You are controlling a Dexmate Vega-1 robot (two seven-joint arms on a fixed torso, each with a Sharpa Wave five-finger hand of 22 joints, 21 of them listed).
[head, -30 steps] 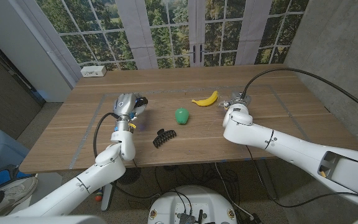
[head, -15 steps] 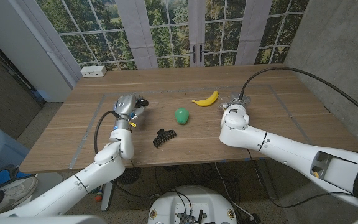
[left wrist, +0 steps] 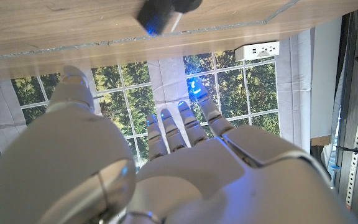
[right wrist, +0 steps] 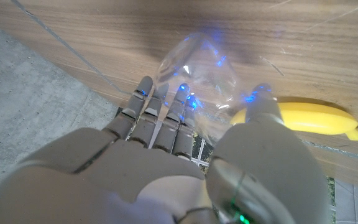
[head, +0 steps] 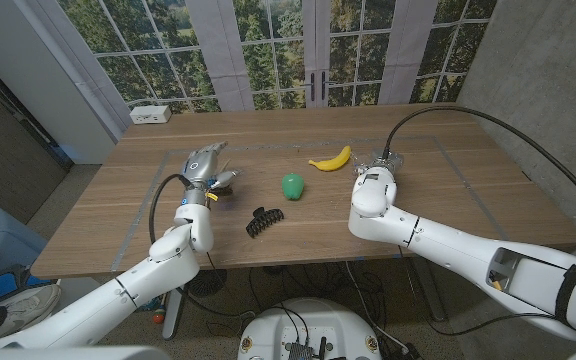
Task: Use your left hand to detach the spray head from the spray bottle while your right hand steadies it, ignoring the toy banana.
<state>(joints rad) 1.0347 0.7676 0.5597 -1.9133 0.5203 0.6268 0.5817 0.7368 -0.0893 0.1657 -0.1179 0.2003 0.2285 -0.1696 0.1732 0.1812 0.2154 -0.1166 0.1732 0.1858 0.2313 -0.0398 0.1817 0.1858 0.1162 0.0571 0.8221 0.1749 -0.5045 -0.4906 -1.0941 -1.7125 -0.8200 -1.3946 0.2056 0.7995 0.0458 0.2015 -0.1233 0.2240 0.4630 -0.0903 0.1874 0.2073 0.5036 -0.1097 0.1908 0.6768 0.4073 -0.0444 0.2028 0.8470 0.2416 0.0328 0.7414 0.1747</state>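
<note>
1. Clear bottle [right wrist: 197,59] sits beside the banana [head: 330,159], just beyond the right hand [right wrist: 185,162], whose fingers lie apart, not gripping
2. Left hand [head: 204,163] is open, well apart across the table [head: 448,215]

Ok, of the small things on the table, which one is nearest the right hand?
The clear spray bottle, right at the right hand, whose fingers reach onto it. The toy banana lies just beside; the green object and black hair claw lie farther off.
</note>
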